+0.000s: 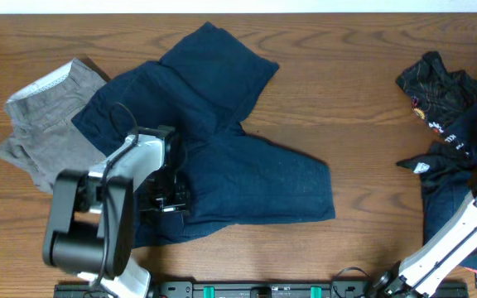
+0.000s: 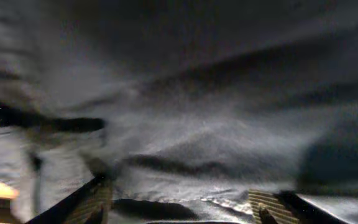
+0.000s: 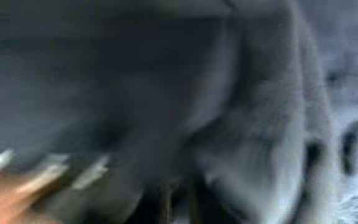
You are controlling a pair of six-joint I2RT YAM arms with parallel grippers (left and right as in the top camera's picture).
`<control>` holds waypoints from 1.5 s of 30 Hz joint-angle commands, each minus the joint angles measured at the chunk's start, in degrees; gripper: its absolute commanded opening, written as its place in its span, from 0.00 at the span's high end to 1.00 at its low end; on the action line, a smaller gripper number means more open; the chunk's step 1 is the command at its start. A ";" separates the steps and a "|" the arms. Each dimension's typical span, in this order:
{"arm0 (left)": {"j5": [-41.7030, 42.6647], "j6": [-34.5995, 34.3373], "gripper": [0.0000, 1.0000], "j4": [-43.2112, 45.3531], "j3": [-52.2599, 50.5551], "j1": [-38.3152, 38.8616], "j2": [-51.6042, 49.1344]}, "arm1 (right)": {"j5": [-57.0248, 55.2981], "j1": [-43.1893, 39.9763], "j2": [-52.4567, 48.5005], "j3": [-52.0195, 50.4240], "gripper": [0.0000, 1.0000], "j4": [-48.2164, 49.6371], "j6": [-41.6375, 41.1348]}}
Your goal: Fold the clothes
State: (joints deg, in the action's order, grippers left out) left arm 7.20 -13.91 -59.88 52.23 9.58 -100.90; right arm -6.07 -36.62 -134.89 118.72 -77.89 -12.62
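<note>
The navy blue shorts (image 1: 222, 157) are lying spread over the middle of the brown wood-grain counter (image 1: 354, 83). One leg is reaching toward the far side and the other is stretching right, and the cloth is soft and creased. The left hand (image 1: 168, 203) is sitting over their near-left part, its fingers (image 2: 95, 199) standing apart with nothing between them, and wrinkled dark fabric is filling the left wrist view just beyond the tips. Grey-olive shorts (image 1: 44, 124) with a pale waistband lining are lying rumpled at the far left, touching the navy pair. A heap of dark garments (image 1: 454, 124) is sitting at the right edge, a black printed piece at its far side. The right arm (image 1: 462, 236) is reaching over the heap. The right wrist view is showing only blurred grey cloth up close, and the right hand is nearly closed.
</note>
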 commanded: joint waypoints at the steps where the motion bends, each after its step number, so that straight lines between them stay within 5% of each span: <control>1: -2.78 -1.64 0.24 0.57 2.47 -0.37 7.82 | 21.18 3.91 9.94 0.52 0.83 -0.50 12.72; 8: -2.82 -7.78 0.15 0.42 2.43 -0.42 24.11 | 28.13 10.69 18.71 0.52 0.78 -6.45 15.74; 20: -6.84 -30.64 0.08 -1.73 -2.34 -0.42 37.62 | 19.82 19.76 29.57 -3.58 0.75 -12.07 1.11; 32: -6.84 -45.35 0.02 1.18 -16.52 -0.42 50.64 | 26.25 32.06 53.07 -46.73 0.70 8.07 -12.48; 37: -5.99 -48.94 0.02 4.35 -22.91 -0.42 54.58 | 31.06 39.17 58.80 -62.90 0.39 18.62 -19.63; 45: -3.78 -52.52 0.02 9.88 -29.16 -0.42 56.43 | 33.94 48.74 59.63 -79.45 0.41 30.18 -31.95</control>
State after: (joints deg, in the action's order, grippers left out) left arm 2.66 -62.83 -50.13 24.43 9.43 -44.84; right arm 25.87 9.96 -76.07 42.30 -48.93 -37.19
